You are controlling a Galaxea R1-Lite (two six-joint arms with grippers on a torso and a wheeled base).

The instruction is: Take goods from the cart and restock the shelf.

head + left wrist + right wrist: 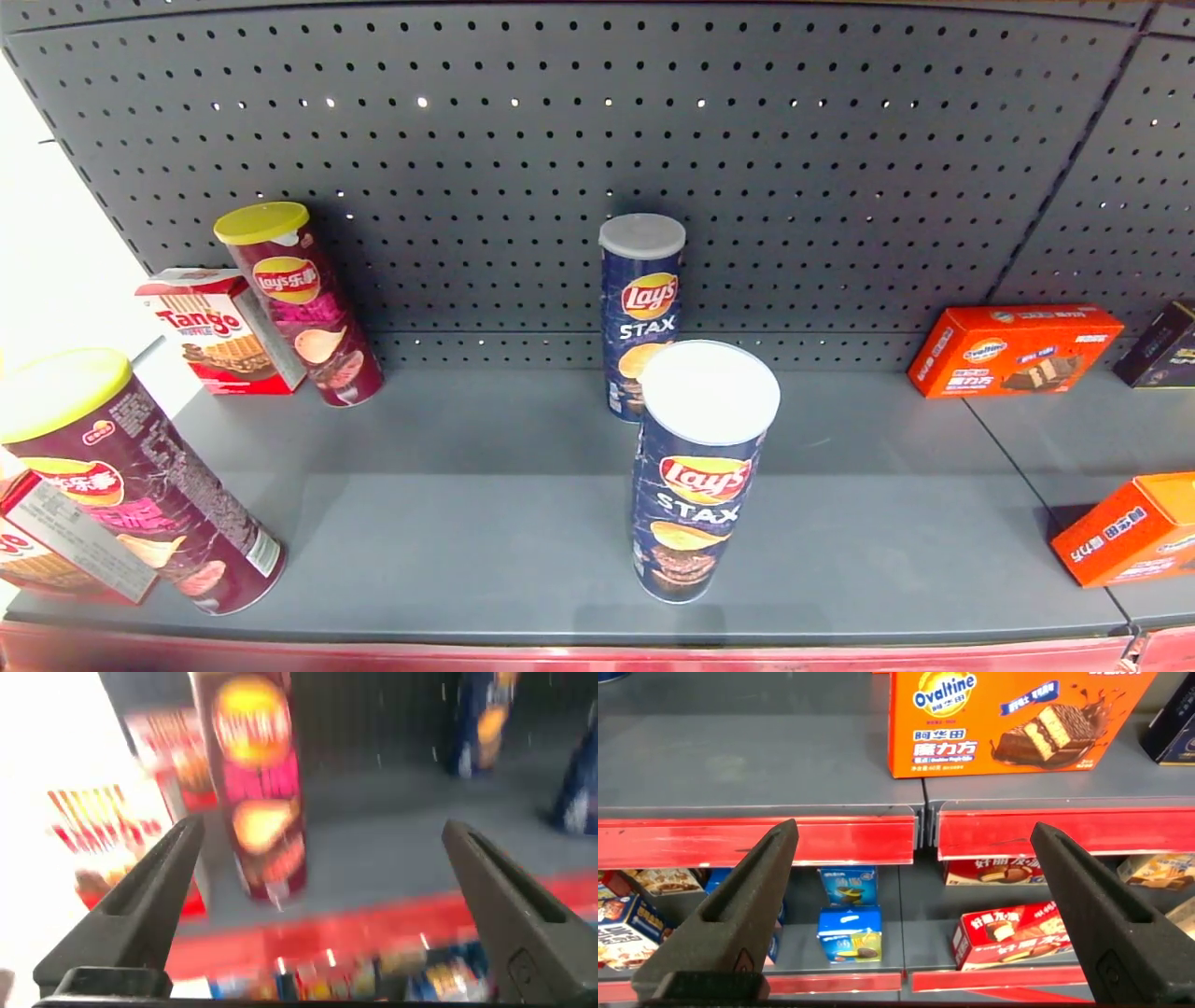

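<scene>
Seemingly midway: shelf (485, 504) part-stocked, gaps left to fill.
Head view: two blue cans, one (641, 313) just behind the front one (705, 467); left of it, two maroon cans (299, 303) (140, 481) and two red boxes (224, 331) (56, 551); right, two orange boxes (1013, 347) (1130, 527), one dark box (1162, 345). Left wrist view: left gripper (322, 829) spread wide, empty, facing a maroon can (257, 784). Right wrist view: right gripper (915, 829) agape, empty, facing an orange box (1018, 719).

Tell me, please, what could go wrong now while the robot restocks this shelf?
1. The left gripper, jaws open and empty, faces the front maroon can near the front edge of the shelf; a careless approach may topple it.
2. The front blue can stands tall near that edge; reaching past it could knock it off.
</scene>
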